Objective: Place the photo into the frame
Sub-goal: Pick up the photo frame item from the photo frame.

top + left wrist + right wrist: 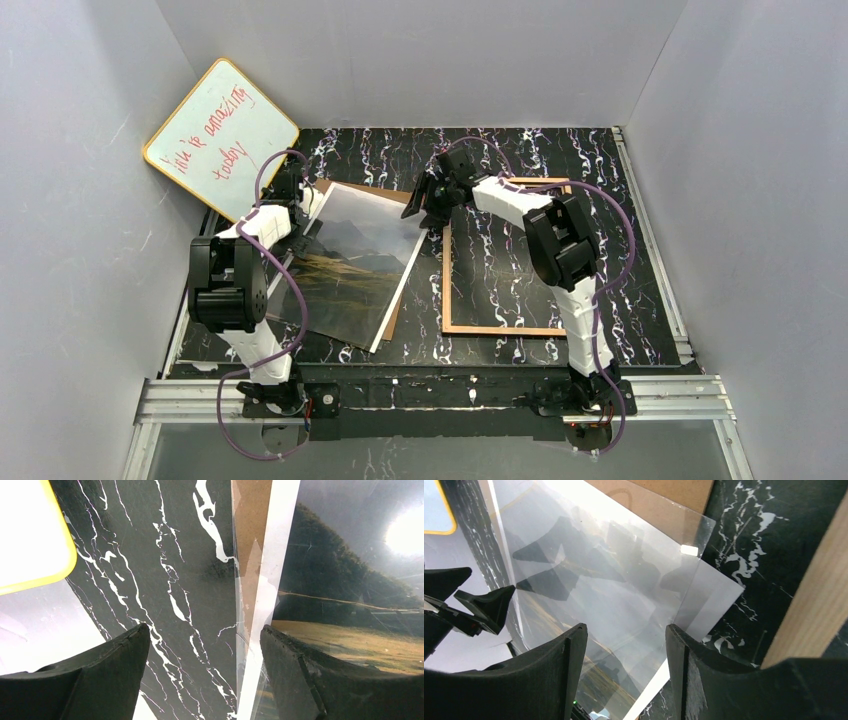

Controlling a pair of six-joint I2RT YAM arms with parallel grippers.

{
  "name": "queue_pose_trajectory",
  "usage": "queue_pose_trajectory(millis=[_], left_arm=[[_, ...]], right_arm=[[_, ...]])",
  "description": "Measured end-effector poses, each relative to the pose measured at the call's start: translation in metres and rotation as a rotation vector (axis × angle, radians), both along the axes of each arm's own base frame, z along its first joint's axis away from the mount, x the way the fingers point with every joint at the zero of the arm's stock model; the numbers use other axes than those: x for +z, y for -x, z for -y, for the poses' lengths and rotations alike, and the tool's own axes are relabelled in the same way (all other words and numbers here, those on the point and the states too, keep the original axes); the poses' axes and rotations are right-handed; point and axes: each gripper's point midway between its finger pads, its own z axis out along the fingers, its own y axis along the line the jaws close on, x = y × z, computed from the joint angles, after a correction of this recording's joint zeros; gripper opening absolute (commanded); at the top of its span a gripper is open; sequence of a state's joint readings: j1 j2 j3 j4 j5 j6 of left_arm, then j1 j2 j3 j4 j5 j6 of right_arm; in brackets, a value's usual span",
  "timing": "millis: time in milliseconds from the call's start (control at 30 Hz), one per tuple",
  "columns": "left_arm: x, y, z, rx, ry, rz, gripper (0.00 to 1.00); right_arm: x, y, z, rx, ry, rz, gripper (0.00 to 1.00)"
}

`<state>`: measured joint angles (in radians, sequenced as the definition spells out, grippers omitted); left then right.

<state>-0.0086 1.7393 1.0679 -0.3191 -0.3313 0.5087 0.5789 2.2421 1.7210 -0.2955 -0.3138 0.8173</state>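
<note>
Lying near the worktop's left edge, the photo point(355, 270) sits beside the frame point(500, 330). Left gripper point(205, 635) and right gripper point(626, 630) hang open over the photo's edges, gripping nothing.

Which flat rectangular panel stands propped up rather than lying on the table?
The yellow-edged whiteboard with red writing, leaning in the far-left corner; the others lie flat.

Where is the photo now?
In the top view, the photo lies left of centre on the brown panel, just left of the frame.

photo point(350, 270): face-up, tilted, left | frame point(500, 330): wood-side up, flat, right
</note>
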Motion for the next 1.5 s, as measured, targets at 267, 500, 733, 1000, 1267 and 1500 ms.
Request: queue_pose_trajectory(millis=[267,500,733,1000,1267,1500], left_arm=[[-0.001,0.001,0.0,0.003,0.001,-0.002,0.76],[-0.001,0.001,0.0,0.004,0.0,-0.004,0.75],[-0.002,0.001,0.0,0.004,0.0,-0.007,0.75],[-0.002,0.001,0.0,0.003,0.0,-0.007,0.75],[-0.002,0.001,0.0,0.002,0.0,-0.008,0.74],[-0.002,0.001,0.0,0.0,-0.001,-0.009,0.74]], right_arm=[[-0.003,0.004,-0.006,0.008,-0.053,-0.014,0.67],[-0.005,0.002,-0.007,0.004,-0.091,-0.019,0.67],[-0.007,0.001,-0.006,-0.004,-0.123,-0.028,0.66],[-0.008,0.002,-0.002,-0.028,-0.114,-0.031,0.66],[-0.011,0.007,0.007,-0.051,-0.082,-0.037,0.67],[-0.01,0.008,0.006,-0.056,-0.088,-0.043,0.66]])
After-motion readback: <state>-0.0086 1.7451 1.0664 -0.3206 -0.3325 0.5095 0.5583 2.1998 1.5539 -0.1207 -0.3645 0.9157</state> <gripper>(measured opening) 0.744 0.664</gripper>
